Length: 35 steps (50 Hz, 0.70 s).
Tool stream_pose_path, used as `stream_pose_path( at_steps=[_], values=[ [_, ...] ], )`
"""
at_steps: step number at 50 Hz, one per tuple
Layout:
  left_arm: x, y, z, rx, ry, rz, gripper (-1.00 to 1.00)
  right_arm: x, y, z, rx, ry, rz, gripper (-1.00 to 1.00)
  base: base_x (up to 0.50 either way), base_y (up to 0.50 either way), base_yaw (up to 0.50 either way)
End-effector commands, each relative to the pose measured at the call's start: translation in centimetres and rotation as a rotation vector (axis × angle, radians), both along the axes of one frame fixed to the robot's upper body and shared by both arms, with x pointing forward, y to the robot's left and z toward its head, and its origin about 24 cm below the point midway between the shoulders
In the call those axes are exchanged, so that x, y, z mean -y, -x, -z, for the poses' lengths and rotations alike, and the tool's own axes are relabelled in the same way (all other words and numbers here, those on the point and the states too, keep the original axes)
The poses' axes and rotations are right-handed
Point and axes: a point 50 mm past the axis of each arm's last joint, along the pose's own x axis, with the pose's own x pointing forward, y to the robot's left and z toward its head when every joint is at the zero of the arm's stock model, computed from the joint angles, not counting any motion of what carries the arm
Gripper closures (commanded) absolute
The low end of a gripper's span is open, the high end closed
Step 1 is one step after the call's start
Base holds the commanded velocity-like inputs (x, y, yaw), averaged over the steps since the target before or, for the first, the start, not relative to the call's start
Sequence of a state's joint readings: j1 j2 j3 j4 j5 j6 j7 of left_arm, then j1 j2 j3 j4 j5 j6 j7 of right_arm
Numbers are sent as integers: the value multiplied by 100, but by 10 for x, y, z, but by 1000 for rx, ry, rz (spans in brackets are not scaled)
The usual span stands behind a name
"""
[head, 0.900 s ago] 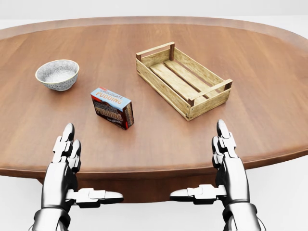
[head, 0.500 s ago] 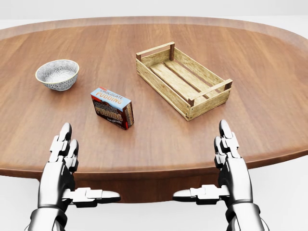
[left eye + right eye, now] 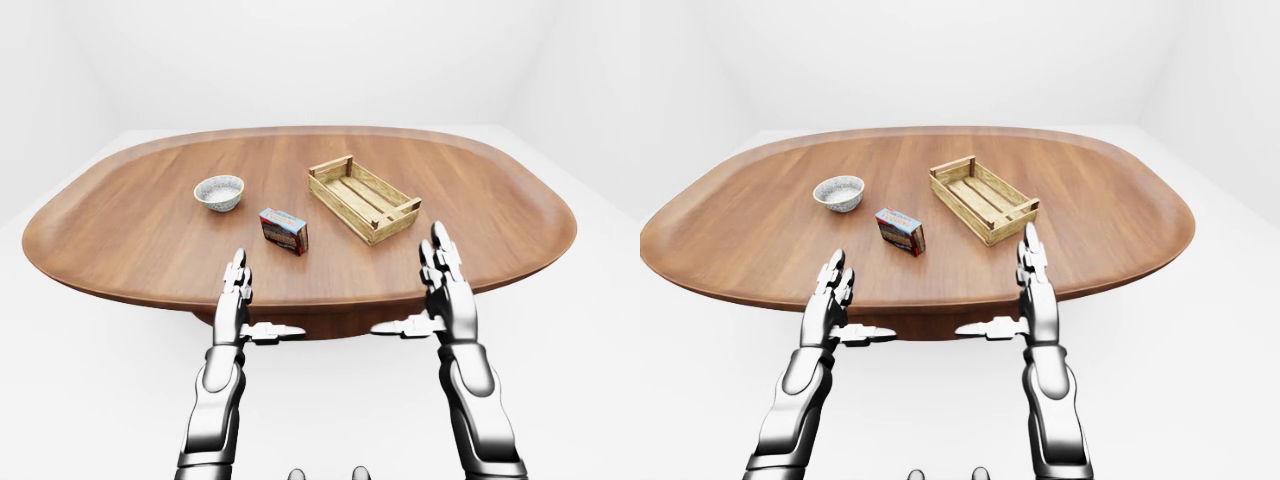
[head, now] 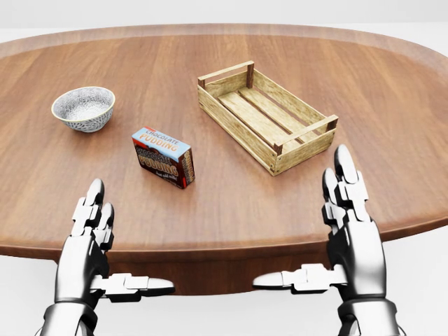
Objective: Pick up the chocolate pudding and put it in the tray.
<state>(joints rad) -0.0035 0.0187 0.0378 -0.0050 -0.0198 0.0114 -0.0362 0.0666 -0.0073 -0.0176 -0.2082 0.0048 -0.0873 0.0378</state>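
Observation:
The chocolate pudding [image 4: 163, 157] is a small box with a blue top and dark red sides, standing on the wooden table [image 4: 210, 63] left of centre in the head view. To its right the slatted wooden tray [image 4: 305, 150] lies at an angle, with nothing in it. Both hands hover at the table's near edge, below the box. My left hand [image 4: 126, 241] is open, fingers straight up and thumb pointing right. My right hand [image 4: 301, 217] is open too, thumb pointing left, its fingertips [image 4: 344, 157] just below the tray's near corner. Neither hand touches anything.
A white patterned bowl [image 4: 83, 108] sits to the upper left of the pudding box. The oval table [image 3: 480, 190] stands on a plain white floor, and its rim runs right under both hands.
My right hand has risen and drifted slightly right, its fingertips now close to the tray's near corner. The left hand barely moved earlier and now holds still. Box, tray and bowl are unmoved.

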Motion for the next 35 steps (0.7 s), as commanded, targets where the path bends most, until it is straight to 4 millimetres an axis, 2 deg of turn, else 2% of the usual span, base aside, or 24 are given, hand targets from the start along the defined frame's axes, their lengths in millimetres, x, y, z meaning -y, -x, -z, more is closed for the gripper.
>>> stream_pose_path(
  at_steps=[1, 35],
  values=[
    [0, 0, 1, -1, 0, 1, -100, -1, 16, -33, 145, 12, 7, -100, 0, 0, 0],
    [0, 0, 0, -2, 0, 0, -100, -2, 16, -34, 147, 10, 6, -100, 0, 0, 0]
  ],
)
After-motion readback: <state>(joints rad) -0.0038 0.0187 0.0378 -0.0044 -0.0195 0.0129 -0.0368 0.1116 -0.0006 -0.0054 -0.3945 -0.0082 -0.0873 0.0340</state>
